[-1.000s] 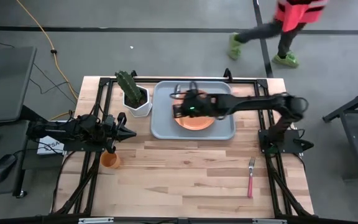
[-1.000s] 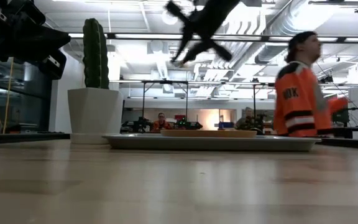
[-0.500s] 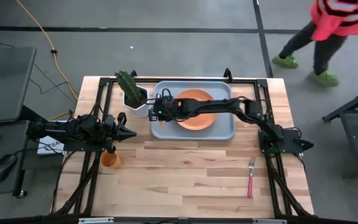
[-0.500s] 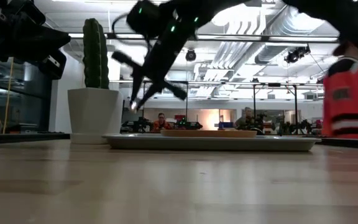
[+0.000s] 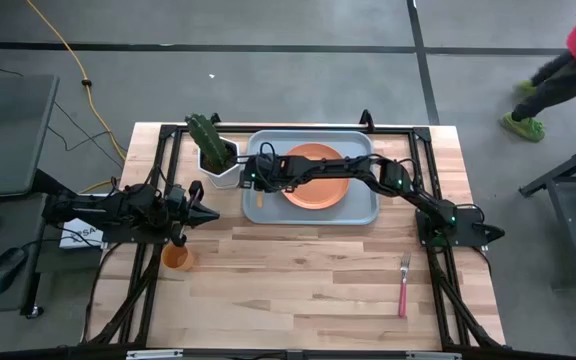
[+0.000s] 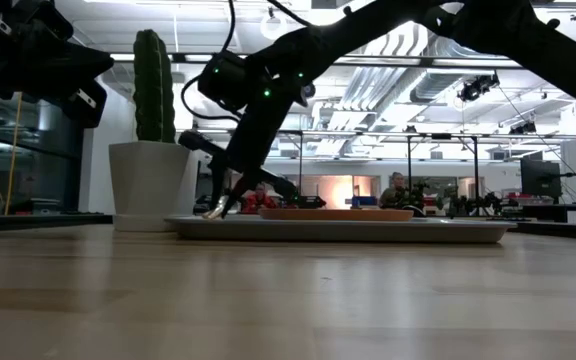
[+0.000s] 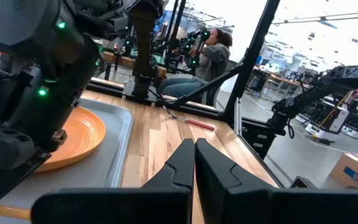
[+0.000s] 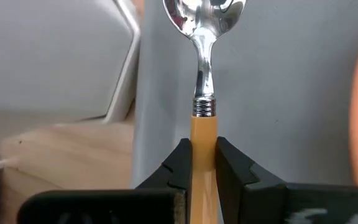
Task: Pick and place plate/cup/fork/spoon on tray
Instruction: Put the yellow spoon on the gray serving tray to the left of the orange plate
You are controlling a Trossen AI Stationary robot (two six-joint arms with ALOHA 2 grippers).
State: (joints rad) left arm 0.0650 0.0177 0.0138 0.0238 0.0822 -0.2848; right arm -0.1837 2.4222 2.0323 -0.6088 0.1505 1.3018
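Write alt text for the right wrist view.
The right gripper is shut on the orange-yellow handle of the spoon, whose silver bowl points away over the pale blue-grey tray. Beside the tray stand a white pot and bare wooden table.

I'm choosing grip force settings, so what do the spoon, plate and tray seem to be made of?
The spoon, held in the right gripper, has a polished metal bowl that mirrors the room; its matte orange-yellow handle is probably plastic. The plate looks like smooth orange plastic, evenly coloured with a soft sheen. The tray is pale blue-grey and matte, likely plastic.
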